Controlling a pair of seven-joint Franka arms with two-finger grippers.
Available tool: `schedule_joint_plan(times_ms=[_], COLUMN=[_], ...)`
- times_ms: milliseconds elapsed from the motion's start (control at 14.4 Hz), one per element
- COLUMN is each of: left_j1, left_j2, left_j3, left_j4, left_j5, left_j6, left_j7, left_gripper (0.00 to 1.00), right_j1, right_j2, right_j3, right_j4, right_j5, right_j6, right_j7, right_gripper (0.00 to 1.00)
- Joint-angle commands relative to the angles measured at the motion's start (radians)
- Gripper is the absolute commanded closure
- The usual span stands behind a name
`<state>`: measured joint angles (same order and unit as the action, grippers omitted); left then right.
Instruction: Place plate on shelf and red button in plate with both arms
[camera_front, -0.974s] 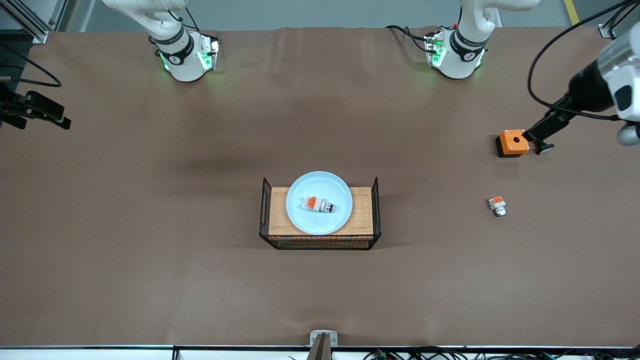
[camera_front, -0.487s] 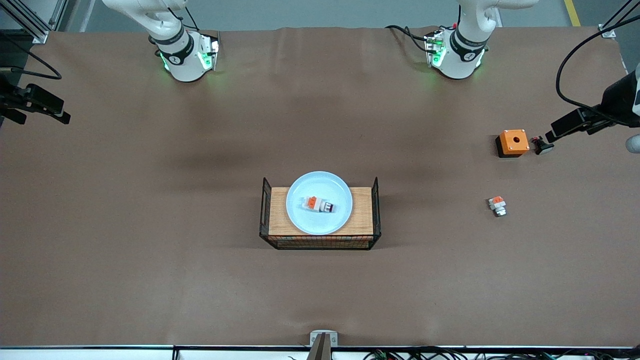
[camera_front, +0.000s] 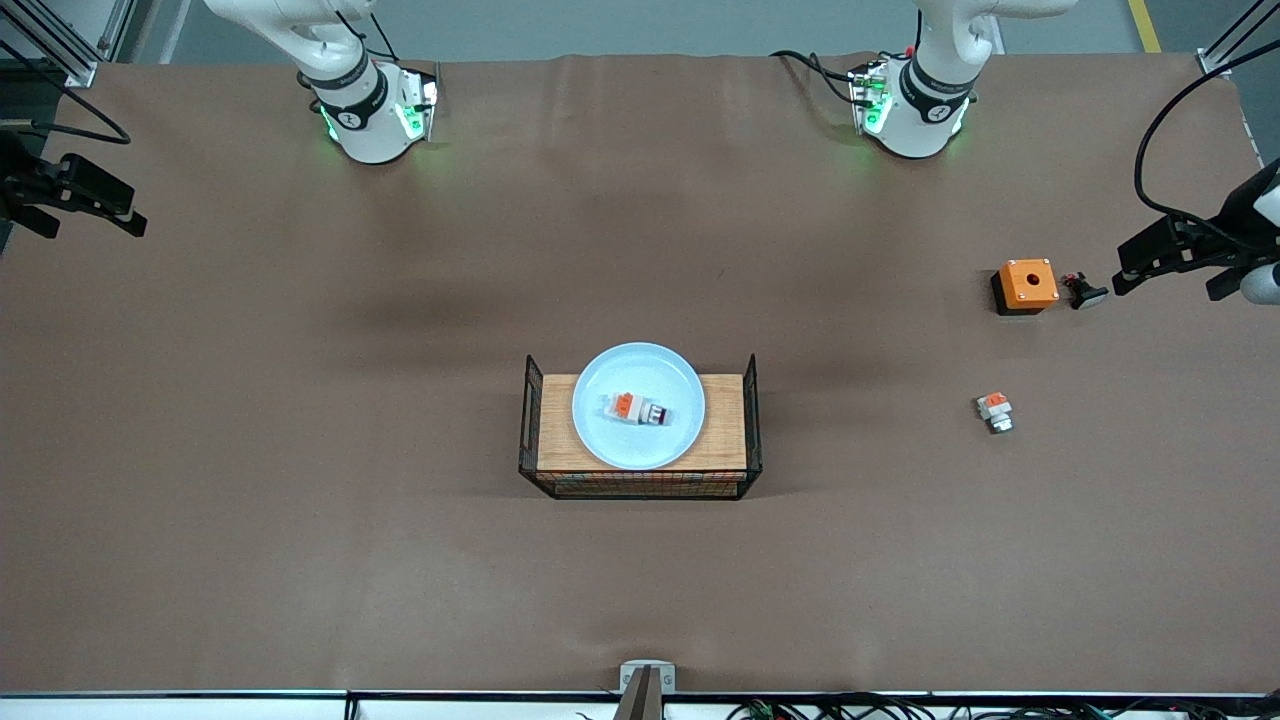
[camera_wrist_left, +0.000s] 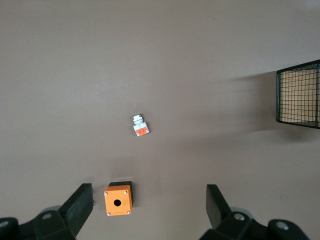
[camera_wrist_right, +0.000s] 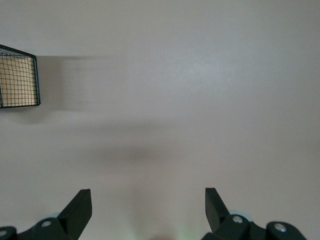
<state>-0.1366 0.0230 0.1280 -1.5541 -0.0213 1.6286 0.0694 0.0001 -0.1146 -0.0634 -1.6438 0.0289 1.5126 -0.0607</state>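
Red button (camera_front: 636, 409) lying in plate (camera_front: 605, 440) on wire-sided wooden tray (camera_front: 722, 420) mid-surface, left gripper (camera_wrist_left: 148, 205) pulled back off orange box (camera_front: 1026, 285), right gripper (camera_wrist_right: 147, 205) parked at surface edge, both wide, empty; placement judged done.

Table (camera_front: 300, 560) covered edge to edge in matte brown sheet, lightly creased near the top edge. Grey floor (camera_front: 600, 25) visible past that edge. Aluminium frame struts (camera_front: 60, 40) at both top corners. Diffuse overhead light, soft shadows.
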Motion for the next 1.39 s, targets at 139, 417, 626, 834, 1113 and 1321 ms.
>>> schedule_joint_plan(times_ms=[139, 417, 626, 834, 1113, 1321], left_j1=[0.031, 0.031, 0.028, 0.022, 0.02, 0.02], left_j2=[-0.028, -0.061, -0.093, -0.083, -0.081, -0.08], left_j3=[-0.004, -0.007, -0.02, -0.039, -0.057, -0.059], left_j4=[-0.033, -0.073, -0.099, -0.09, -0.08, -0.072], left_j5=[0.017, 0.017, 0.017, 0.024, 0.023, 0.015], left_j6=[-0.03, -0.023, -0.019, -0.012, -0.013, -0.015], left_j7=[-0.002, -0.025, -0.066, -0.112, -0.146, -0.149], left_gripper=[0.0, 0.0, 0.0, 0.0, 0.0, 0.0], right_j1=[0.004, -0.005, -0.005, -0.002, -0.002, -0.002], right_j2=[-0.03, -0.04, -0.04, -0.037, -0.037, -0.037], right_j3=[-0.013, -0.013, -0.012, -0.009, -0.009, -0.009], right_j4=[-0.028, -0.028, -0.028, -0.028, -0.03, -0.03], right_j5=[-0.007, -0.027, -0.027, -0.026, -0.026, -0.026], right_j6=[0.009, -0.006, -0.014, -0.011, -0.014, -0.017], right_j7=[-0.027, -0.025, -0.015, -0.01, -0.01, -0.011], right_gripper=[0.0, 0.0, 0.0, 0.0, 0.0, 0.0])
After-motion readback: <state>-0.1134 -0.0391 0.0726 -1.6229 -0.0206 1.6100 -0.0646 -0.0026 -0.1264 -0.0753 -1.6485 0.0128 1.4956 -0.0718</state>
